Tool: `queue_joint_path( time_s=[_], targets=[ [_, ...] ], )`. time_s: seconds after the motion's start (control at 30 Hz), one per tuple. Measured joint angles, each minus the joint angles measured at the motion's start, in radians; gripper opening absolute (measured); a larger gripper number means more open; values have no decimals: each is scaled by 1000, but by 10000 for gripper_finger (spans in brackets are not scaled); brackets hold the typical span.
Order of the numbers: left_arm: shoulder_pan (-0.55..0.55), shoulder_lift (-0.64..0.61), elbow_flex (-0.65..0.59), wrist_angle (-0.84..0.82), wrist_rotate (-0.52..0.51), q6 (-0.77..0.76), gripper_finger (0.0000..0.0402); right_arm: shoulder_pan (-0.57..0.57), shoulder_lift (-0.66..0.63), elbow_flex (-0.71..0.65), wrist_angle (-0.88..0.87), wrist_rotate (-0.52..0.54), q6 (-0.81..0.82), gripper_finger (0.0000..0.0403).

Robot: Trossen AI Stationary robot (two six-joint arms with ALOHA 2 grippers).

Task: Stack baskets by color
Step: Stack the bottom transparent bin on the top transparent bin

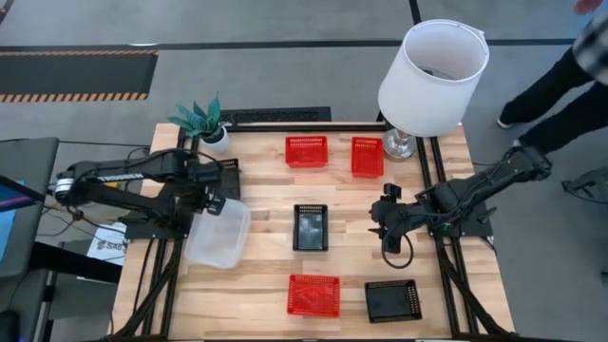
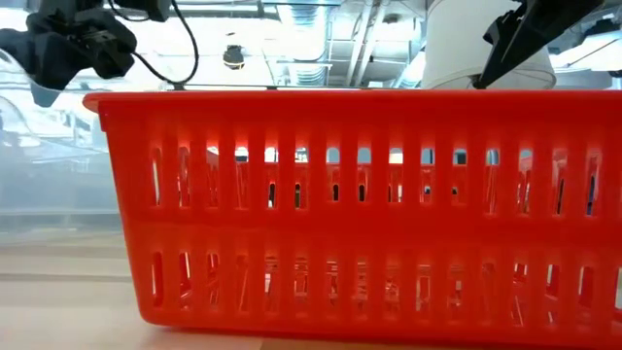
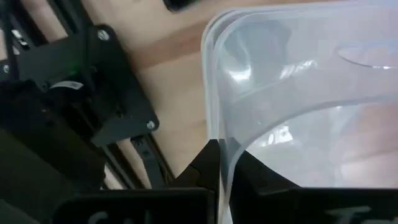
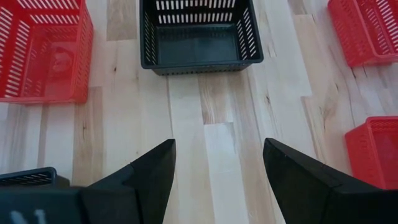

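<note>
Near red basket (image 2: 360, 209): alone at the table's front edge, unstacked.
Left gripper (image 3: 221, 163): clamped on the clear basket (image 1: 218, 232) rim, lifted at table's left.
Right gripper (image 4: 217, 165): spread wide, empty, facing the middle black basket (image 1: 310, 227).
Progress: apparently nothing stacked; three reds and three blacks sit apart.

A robotics lab or test workspace: a pale butcher-block wooden table (image 1: 256, 285) on a black metal frame stands on grey carpet, with black-and-yellow hazard striping (image 1: 76, 96) at upper left and exposed ceiling ducts (image 2: 292, 49) overhead.
</note>
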Motion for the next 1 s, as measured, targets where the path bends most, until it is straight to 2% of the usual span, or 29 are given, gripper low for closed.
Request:
queue_joint_path(
  time_s=[0.27,0.37,0.5,0.73,1.0],
  targets=[
    [19,113,0,-3,98,128,0,-9,0,0,0,0,0,265],
    [25,153,0,-4,88,142,0,-9,0,0,-1,-1,0,265],
    [38,197,0,-24,17,163,11,-9,0,0,-1,-2,1,265],
    [83,218,0,-34,-11,209,94,-9,0,0,-12,-5,0,265],
    [150,144,1,-37,30,216,186,-9,-6,0,-33,-75,-72,265]
  ],
)
